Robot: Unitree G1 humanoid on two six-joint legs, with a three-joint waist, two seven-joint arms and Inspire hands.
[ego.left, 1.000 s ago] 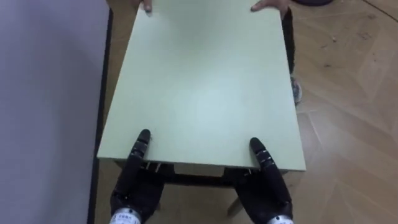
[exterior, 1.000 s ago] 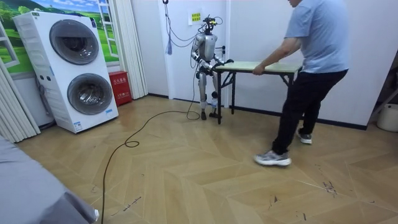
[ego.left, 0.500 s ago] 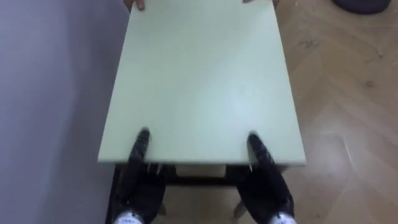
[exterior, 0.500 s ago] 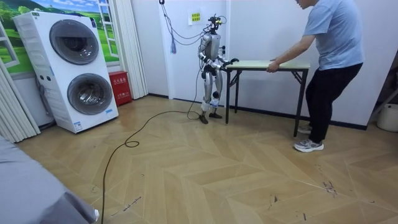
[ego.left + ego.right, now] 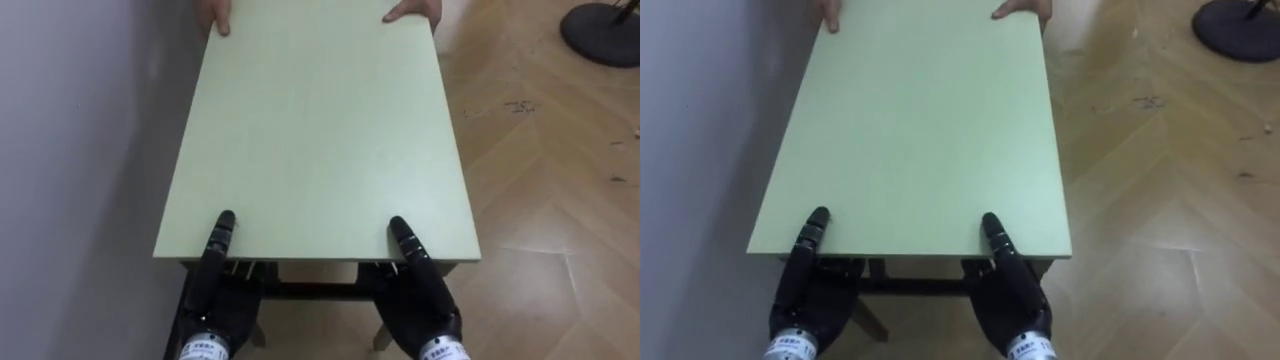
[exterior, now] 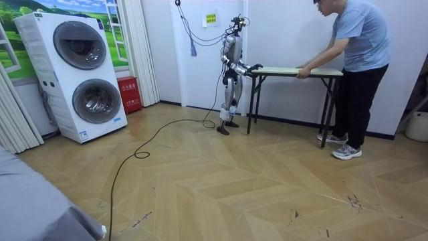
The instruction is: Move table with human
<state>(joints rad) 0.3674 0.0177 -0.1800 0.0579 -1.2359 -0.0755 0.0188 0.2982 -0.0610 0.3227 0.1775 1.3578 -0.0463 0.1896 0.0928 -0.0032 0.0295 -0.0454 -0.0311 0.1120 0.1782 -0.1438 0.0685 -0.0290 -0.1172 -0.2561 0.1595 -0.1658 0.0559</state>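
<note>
**Bench held at both ends, close along the wall**

A herringbone wood floor spreads across the room. At the room view's left, two front-loading washing machines stand stacked. A pale curtain and a small red box are just beside them. At the white back wall stands the bench, a long pale green top on dark legs. The robot is upright at its end on the room view's left, arms reaching to it. A person stands at the opposite end, leaning forward with both arms out to the top.

From the head camera the bench runs away from the robot. Its left long side lies close along the grey wall, with wood floor to its right (whether its legs are on the floor I cannot tell). The top is bare. A dark round base sits on the floor well apart from it, at the far right.

At the far edge, one of the person's hands rests on the left corner and the other hand on the right corner.

At the near edge, the robot's left hand meets the bench near its left corner and the right hand near its right corner. Each lays a dark tip up onto the top while the rest goes beneath the edge. How far either is closed on the bench I cannot tell.
</note>
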